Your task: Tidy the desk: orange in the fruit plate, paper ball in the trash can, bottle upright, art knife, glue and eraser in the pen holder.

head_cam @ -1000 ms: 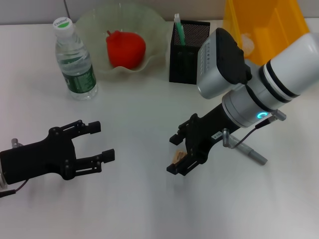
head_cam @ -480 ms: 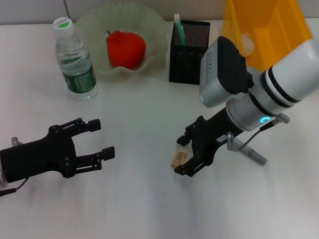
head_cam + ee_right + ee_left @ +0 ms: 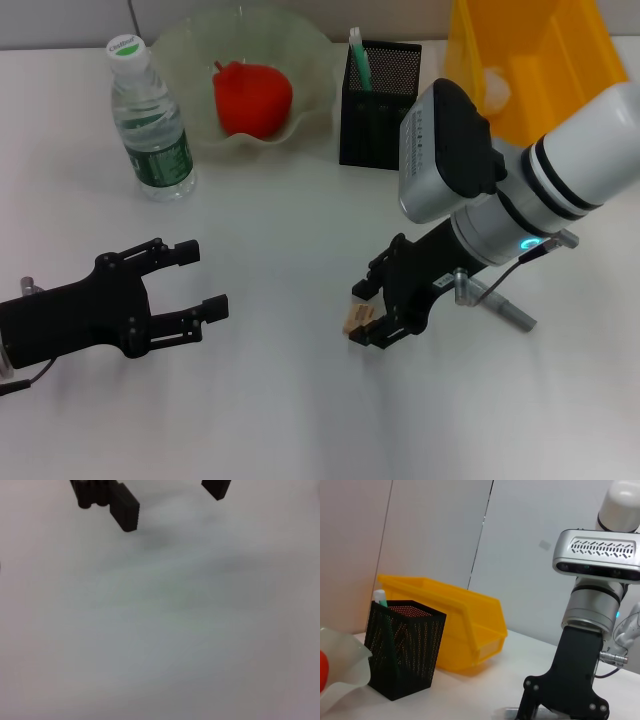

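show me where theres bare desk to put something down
Bare desk lies between the left gripper and the right gripper, and along the near edge. It is crowded at the back: bottle, fruit plate, pen holder, trash can.

white desk (image 3: 290,420), pale panelled wall (image 3: 435,535)

An office-style desk set up as a robot test bench: a plain white tabletop (image 3: 300,420) against bare pale panel walls (image 3: 435,535), carrying a black mesh pen holder (image 3: 378,105), a yellow plastic bin (image 3: 530,60) and a water bottle (image 3: 150,125).
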